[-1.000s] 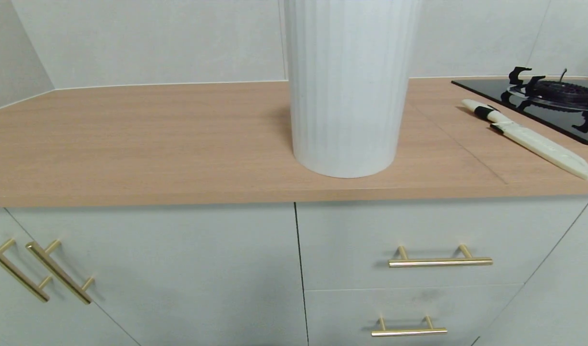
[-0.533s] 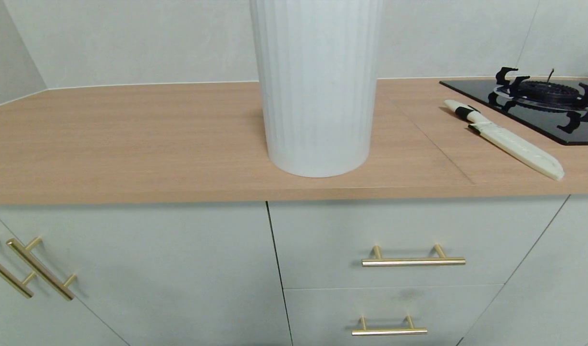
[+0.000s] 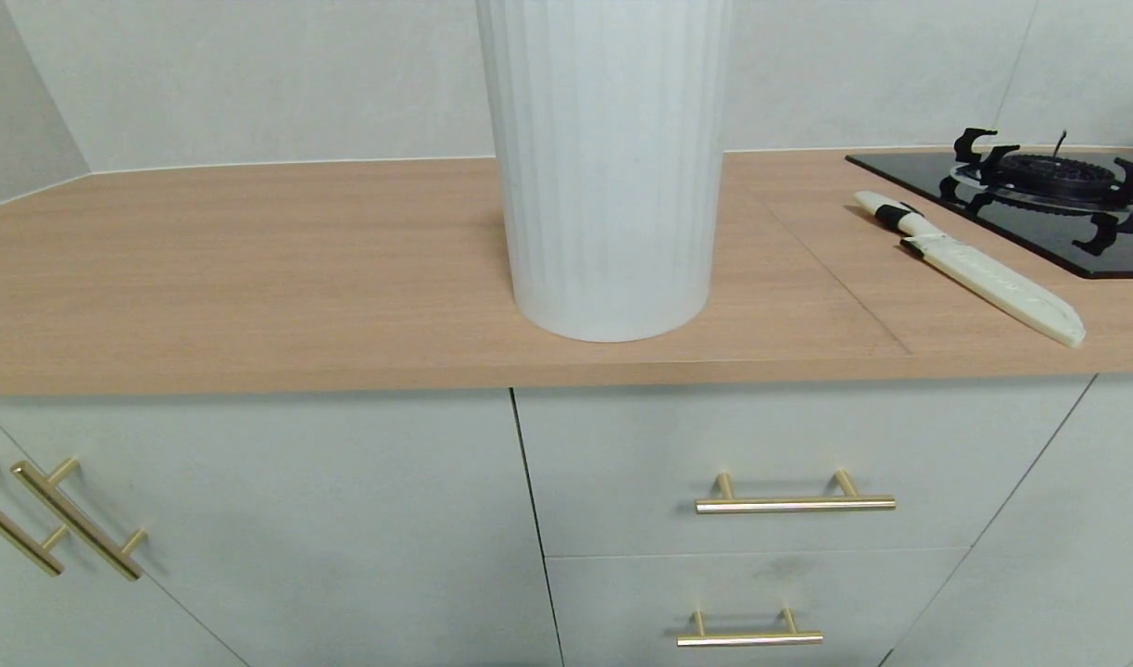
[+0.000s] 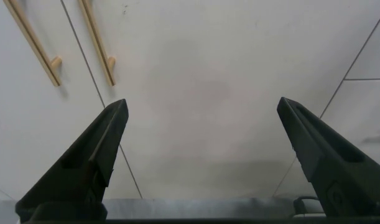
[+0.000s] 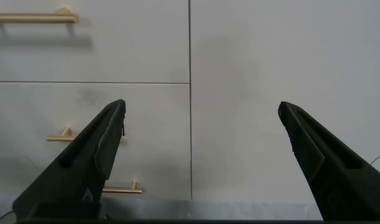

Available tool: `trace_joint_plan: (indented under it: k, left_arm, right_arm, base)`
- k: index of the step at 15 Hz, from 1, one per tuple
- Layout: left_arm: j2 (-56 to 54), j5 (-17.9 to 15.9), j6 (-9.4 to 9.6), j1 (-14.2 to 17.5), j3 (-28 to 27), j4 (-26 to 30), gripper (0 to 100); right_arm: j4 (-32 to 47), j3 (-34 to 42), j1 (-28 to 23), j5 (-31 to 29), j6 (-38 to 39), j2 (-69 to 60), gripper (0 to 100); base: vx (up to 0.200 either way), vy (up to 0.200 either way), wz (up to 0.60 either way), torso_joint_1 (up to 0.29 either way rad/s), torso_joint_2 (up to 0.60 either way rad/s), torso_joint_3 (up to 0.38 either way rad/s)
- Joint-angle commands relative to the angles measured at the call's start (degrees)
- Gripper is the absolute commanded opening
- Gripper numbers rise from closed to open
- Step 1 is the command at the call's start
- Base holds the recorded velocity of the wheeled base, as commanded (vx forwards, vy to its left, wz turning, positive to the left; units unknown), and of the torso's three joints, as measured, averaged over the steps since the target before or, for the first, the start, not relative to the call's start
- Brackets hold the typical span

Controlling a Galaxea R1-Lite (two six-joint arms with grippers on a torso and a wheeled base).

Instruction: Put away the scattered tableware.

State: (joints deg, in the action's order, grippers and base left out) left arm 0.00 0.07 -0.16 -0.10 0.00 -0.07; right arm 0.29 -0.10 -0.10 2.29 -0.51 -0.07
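I see a tall white ribbed container (image 3: 608, 185) standing upright near the front edge of the worktop (image 3: 251, 269), about mid-width. Well to its right a cream knife (image 3: 978, 273) lies flat on the worktop, just beside the black gas hob (image 3: 1020, 215), handle far, tip pointing near-right. My left gripper (image 4: 202, 106) hangs before the cabinet doors (image 4: 208, 74), fingers spread wide, nothing between them. My right gripper (image 5: 202, 106) faces the drawer fronts (image 5: 90, 56), fingers likewise apart and holding nothing.

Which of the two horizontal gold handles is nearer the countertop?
The upper handle, on the top drawer; the lower handle sits on the bottom drawer.
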Motion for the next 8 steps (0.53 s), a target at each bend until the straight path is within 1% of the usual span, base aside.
trace_joint_plan:
  k: [1, 8]
  left_arm:
    - [0.0, 0.0, -0.02, 0.0, 0.0, 0.0, 100]
    - [0.0, 0.0, -0.02, 0.0, 0.0, 0.0, 100]
  right_arm:
    - [0.0, 0.0, 0.0, 0.0, 0.0, 0.1, 100]
    - [0.1, 0.0, 0.0, 0.0, -0.1, 0.1, 100]
  base:
    - [0.000, 0.000, 0.00, 0.000, 0.00, 0.000]
    - [0.000, 0.000, 0.00, 0.005, -0.01, -0.006]
